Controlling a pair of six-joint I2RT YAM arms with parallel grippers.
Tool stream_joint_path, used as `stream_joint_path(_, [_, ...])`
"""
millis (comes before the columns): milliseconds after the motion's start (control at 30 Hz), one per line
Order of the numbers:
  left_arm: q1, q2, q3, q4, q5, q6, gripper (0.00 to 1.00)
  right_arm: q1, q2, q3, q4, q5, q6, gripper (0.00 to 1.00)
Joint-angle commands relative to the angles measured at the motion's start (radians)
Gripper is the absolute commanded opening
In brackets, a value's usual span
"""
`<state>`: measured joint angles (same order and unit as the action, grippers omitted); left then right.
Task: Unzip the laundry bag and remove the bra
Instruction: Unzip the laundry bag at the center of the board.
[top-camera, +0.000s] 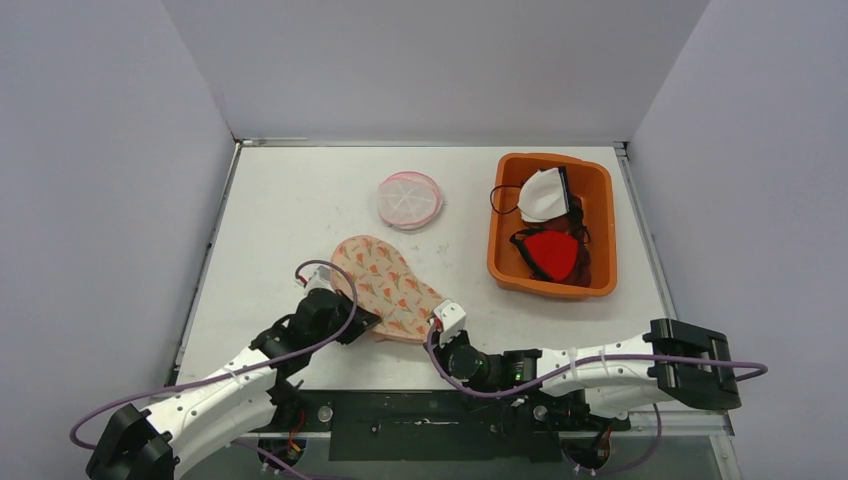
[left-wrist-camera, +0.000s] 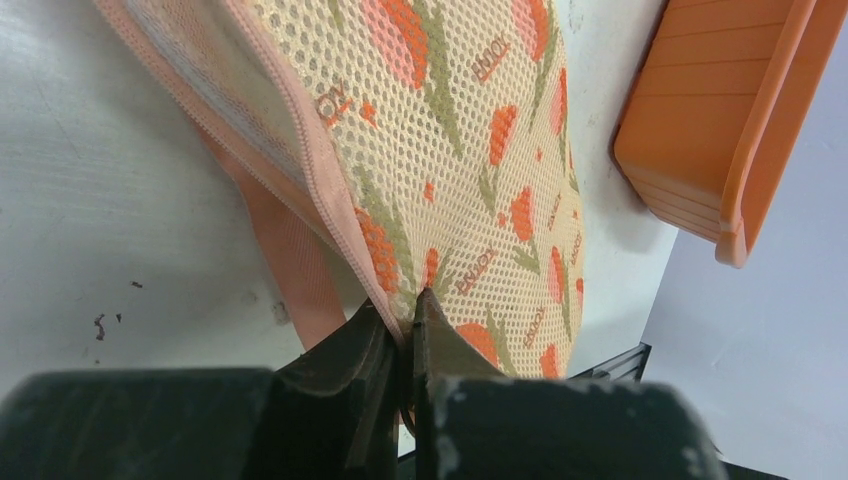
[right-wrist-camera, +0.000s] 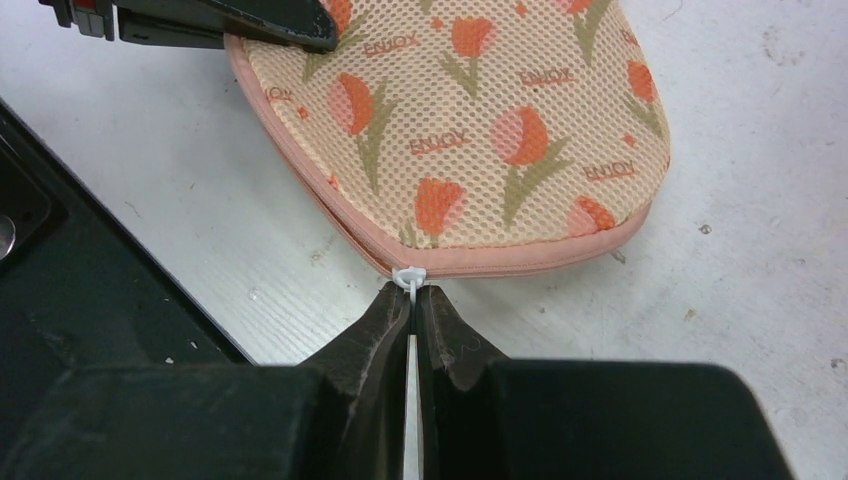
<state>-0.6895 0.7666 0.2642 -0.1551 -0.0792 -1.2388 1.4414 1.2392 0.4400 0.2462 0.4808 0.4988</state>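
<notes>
The laundry bag (top-camera: 385, 285) is a flat mesh pouch with orange tulip print and pink trim, lying near the table's front middle. My left gripper (top-camera: 362, 323) is shut on the bag's near-left edge; the left wrist view shows its fingers pinching the pink trim (left-wrist-camera: 405, 315). My right gripper (top-camera: 440, 325) is shut on the white zipper pull (right-wrist-camera: 411, 275) at the bag's near-right edge (right-wrist-camera: 480, 262). The bag (right-wrist-camera: 450, 120) looks partly unzipped. No bra shows from inside it.
An orange bin (top-camera: 548, 222) at the right holds a white bra and a red one. A round pink mesh bag (top-camera: 409, 198) lies behind the tulip bag. The black front rail (top-camera: 420, 410) runs under both arms.
</notes>
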Motion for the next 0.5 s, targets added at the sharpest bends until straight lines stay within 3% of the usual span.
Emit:
stream_joint_path(0, [0.064, 0.034, 0.006, 0.052, -0.012, 0.099, 0.0, 0.001, -0.051, -0.026, -0.054, 0.072, 0.024, 0.05])
stream_joint_path(333, [0.128, 0.316, 0.184, 0.128, 0.112, 0.274, 0.0, 0.007, -0.024, -0.045, 0.031, -0.034, 0.029, 0.05])
stream_joint_path(367, [0.131, 0.334, 0.215, 0.097, 0.11, 0.288, 0.04, 0.007, -0.005, -0.034, 0.048, -0.045, 0.025, 0.05])
stream_joint_path(467, [0.133, 0.334, 0.288, -0.009, 0.101, 0.323, 0.43, 0.007, 0.049, 0.008, 0.08, -0.075, 0.004, 0.05])
